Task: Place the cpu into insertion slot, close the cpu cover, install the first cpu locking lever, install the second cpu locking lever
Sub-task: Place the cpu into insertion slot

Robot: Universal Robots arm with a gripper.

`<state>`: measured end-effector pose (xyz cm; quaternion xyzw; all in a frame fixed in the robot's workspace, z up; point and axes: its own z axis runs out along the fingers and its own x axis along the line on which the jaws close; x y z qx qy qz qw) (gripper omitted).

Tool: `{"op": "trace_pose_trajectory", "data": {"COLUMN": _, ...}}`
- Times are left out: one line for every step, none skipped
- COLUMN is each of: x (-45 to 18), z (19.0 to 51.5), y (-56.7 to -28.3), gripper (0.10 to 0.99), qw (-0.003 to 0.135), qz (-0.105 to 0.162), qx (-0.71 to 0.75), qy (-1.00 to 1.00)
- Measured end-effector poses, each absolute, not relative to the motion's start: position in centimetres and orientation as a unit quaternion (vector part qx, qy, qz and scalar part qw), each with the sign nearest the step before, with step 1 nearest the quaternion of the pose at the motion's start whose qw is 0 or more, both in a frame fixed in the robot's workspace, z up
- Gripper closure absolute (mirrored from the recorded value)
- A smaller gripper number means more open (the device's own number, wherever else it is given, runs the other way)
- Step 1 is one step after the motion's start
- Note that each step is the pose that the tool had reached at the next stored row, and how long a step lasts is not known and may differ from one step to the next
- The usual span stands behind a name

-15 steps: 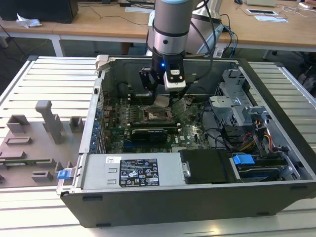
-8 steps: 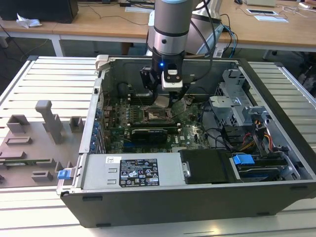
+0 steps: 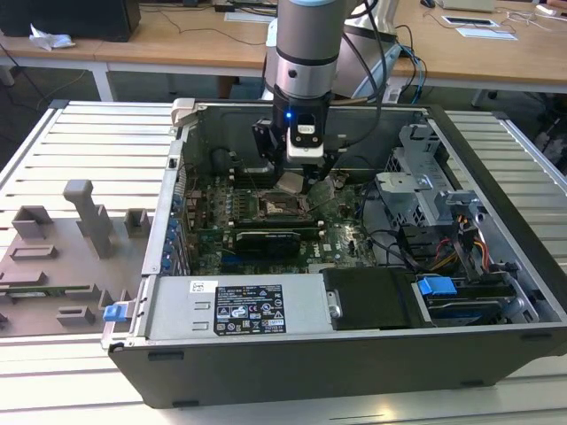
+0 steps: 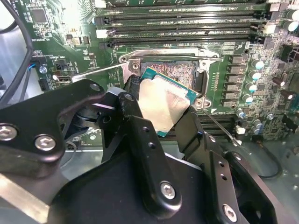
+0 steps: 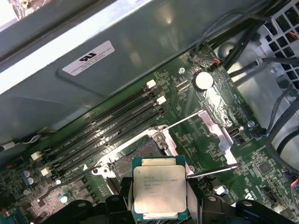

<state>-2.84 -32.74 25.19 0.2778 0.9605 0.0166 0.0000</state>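
An open computer case (image 3: 354, 354) lies on the slatted desk (image 3: 89, 150), its green motherboard (image 3: 213, 221) exposed. The arm (image 3: 306, 44) reaches down into the case over the board. The gripper (image 4: 159, 109) has its black fingers (image 4: 135, 121) closed on opposite edges of the cpu (image 5: 159, 186), silver top towards the cameras. The chip hangs just above the slot (image 5: 140, 151), slightly tilted and not seated. The cover (image 5: 218, 127) stands swung open beside the slot.
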Motion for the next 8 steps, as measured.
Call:
{"op": "trace_pose_trajectory", "data": {"x": -2.84, "z": 25.19, "y": -32.74, "gripper": 0.541, "qw": 0.000, "qz": 0.017, "qx": 0.279, "qy": 0.960}}
{"op": "trace_pose_trajectory", "data": {"x": -2.84, "z": 25.19, "y": -32.74, "gripper": 0.541, "qw": 0.000, "qz": 0.017, "qx": 0.280, "qy": 0.960}}
{"op": "trace_pose_trajectory", "data": {"x": -2.84, "z": 25.19, "y": -32.74, "gripper": 0.541, "qw": 0.000, "qz": 0.017, "qx": 0.280, "qy": 0.960}}
{"op": "trace_pose_trajectory", "data": {"x": -2.84, "z": 25.18, "y": -32.74, "gripper": 0.541, "qw": 0.000, "qz": 0.017, "qx": 0.281, "qy": 0.960}}
{"op": "trace_pose_trajectory", "data": {"x": -2.84, "z": 25.17, "y": -32.74, "gripper": 0.541, "qw": 0.000, "qz": 0.016, "qx": 0.282, "qy": 0.959}}
{"op": "trace_pose_trajectory", "data": {"x": -2.84, "z": 25.17, "y": -32.74, "gripper": 0.541, "qw": 0.000, "qz": 0.016, "qx": 0.283, "qy": 0.959}}
{"op": "trace_pose_trajectory", "data": {"x": -2.84, "z": 25.17, "y": -32.74, "gripper": 0.541, "qw": 0.000, "qz": 0.016, "qx": 0.284, "qy": 0.959}}
{"op": "trace_pose_trajectory", "data": {"x": -2.84, "z": 25.17, "y": -32.74, "gripper": 0.541, "qw": 0.000, "qz": 0.016, "qx": 0.285, "qy": 0.958}}
